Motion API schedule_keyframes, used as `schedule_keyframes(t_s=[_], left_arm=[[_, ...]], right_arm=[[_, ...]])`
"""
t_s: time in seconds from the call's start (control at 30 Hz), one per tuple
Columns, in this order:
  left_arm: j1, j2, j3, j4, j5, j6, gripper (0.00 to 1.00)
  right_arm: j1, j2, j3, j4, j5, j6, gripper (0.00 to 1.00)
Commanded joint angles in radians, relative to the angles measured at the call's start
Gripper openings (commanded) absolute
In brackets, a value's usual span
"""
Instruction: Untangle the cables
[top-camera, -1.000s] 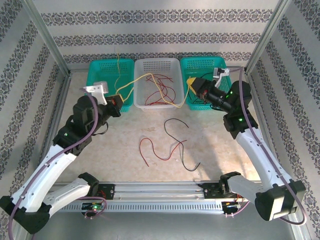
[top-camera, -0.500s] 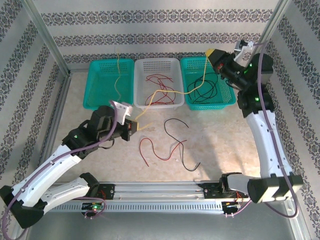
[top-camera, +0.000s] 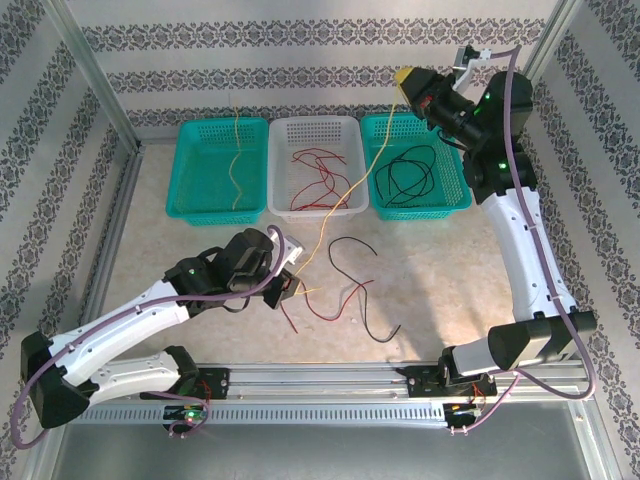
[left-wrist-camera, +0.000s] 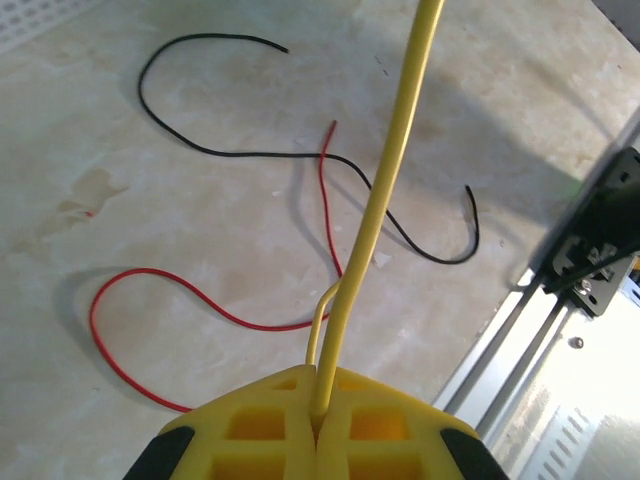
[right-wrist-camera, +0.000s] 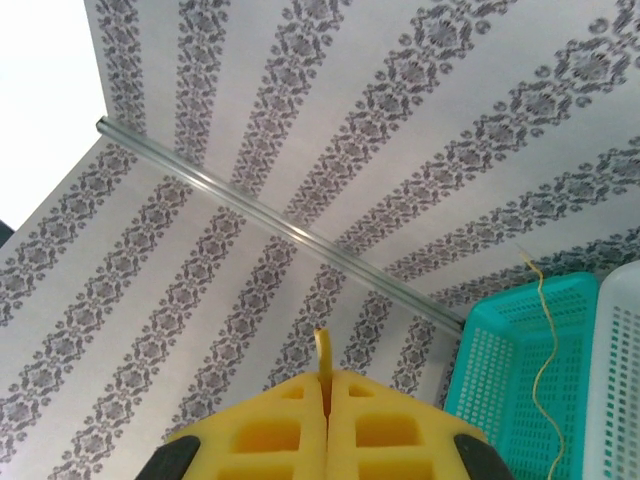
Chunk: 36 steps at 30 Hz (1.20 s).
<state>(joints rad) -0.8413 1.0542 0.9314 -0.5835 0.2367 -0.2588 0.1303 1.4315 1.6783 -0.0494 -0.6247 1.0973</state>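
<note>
Your yellow cable (left-wrist-camera: 383, 180) runs slightly slack and diagonal, from the left fingers (left-wrist-camera: 260, 425) clenched on it low over the counter's (top-camera: 450, 270) near-middle up to the right fingers (right-wrist-camera: 380, 425) clenched on its other end above the far-right corner, so any further pull follows that line.

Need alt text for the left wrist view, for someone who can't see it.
The left gripper is shut on a yellow cable that runs straight up out of frame. Behind it, a red cable and a black cable cross on the beige table.
</note>
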Motion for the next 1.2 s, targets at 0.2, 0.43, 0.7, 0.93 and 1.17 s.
schedule_keyframes(t_s=[0.2, 0.43, 0.7, 0.93, 1.17], left_arm=[[-0.013, -0.081, -0.021, 0.107, 0.022, 0.022, 0.0], [0.042, -0.144, 0.047, 0.156, 0.019, -0.016, 0.0], [0.164, -0.114, 0.22, 0.119, -0.169, -0.101, 0.0], [0.385, -0.024, 0.348, 0.131, -0.203, -0.132, 0.0], [0.587, 0.145, 0.52, 0.19, -0.194, -0.168, 0.0]], right_arm=[[0.012, -0.033, -0.013, -0.049, 0.033, -0.048, 0.03], [0.008, -0.116, -0.077, -0.218, 0.107, -0.176, 0.68], [-0.003, -0.283, -0.228, -0.338, 0.186, -0.296, 0.7], [0.037, -0.418, -0.466, -0.351, 0.196, -0.297, 0.7], [0.189, -0.461, -0.598, -0.35, 0.279, -0.328, 0.69]])
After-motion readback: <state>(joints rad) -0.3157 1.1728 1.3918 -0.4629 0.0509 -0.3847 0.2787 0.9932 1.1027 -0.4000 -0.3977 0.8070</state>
